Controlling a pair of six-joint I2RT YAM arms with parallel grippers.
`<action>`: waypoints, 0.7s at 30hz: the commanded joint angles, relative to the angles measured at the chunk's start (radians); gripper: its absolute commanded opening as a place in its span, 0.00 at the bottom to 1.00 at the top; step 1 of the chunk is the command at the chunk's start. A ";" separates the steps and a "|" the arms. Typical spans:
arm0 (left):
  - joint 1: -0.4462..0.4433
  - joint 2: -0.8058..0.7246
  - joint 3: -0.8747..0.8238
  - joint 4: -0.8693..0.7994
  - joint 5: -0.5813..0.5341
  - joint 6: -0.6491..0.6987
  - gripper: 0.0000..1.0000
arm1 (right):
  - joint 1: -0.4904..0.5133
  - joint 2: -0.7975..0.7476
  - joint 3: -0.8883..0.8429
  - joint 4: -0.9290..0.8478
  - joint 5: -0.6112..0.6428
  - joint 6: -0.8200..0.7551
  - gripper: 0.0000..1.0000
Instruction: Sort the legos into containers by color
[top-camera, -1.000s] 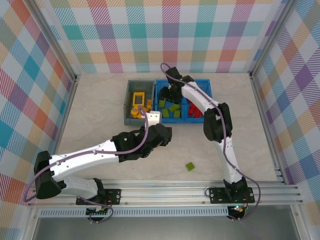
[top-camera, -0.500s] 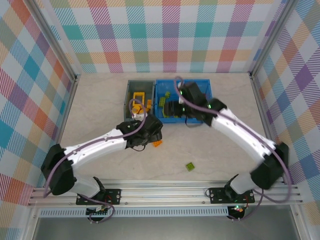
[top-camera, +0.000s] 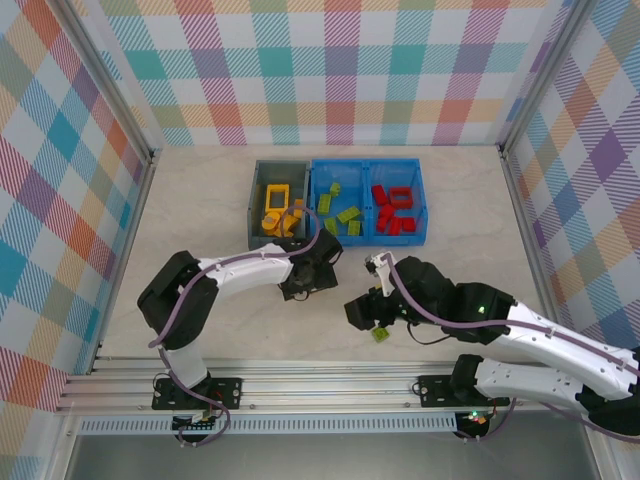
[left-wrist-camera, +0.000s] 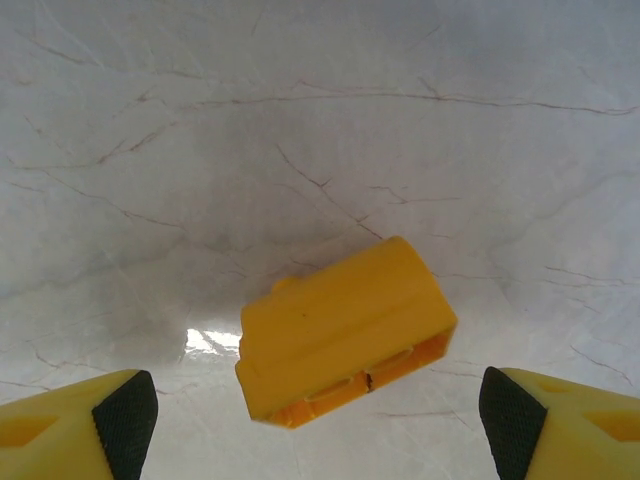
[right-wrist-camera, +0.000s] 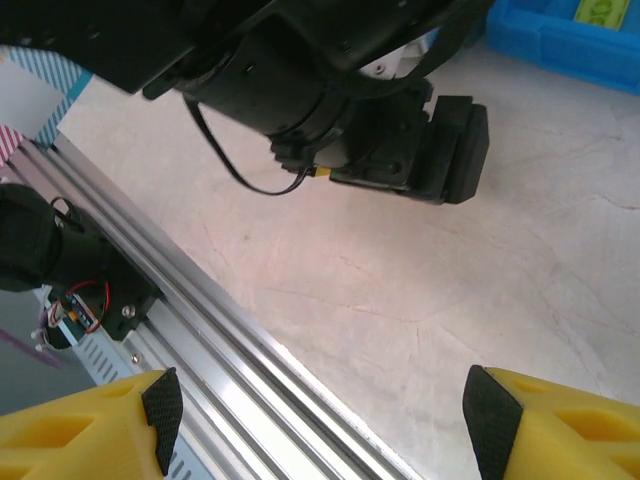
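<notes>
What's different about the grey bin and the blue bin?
The grey bin is smaller than the blue bin. The grey bin is one space; the blue bin has two compartments. The grey bin holds yellow bricks; the blue bin holds green bricks and red bricks. Both are open-topped, side by side.

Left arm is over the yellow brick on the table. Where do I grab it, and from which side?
Grip the yellow brick across its short width, on its two long sides, coming straight down from above. It lies loose on the table, skewed to the line between the left gripper's open fingers, so I would turn the wrist until the pads face those long sides.
</notes>
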 joint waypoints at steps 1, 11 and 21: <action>0.014 0.027 0.040 0.021 0.012 -0.043 0.86 | 0.035 0.022 0.002 -0.030 0.049 0.030 0.76; 0.013 0.097 0.065 0.030 -0.022 -0.071 0.68 | 0.056 0.031 -0.006 -0.006 0.057 0.055 0.75; 0.012 -0.120 0.015 -0.051 -0.158 -0.043 0.46 | 0.056 0.031 -0.002 -0.006 0.070 0.043 0.74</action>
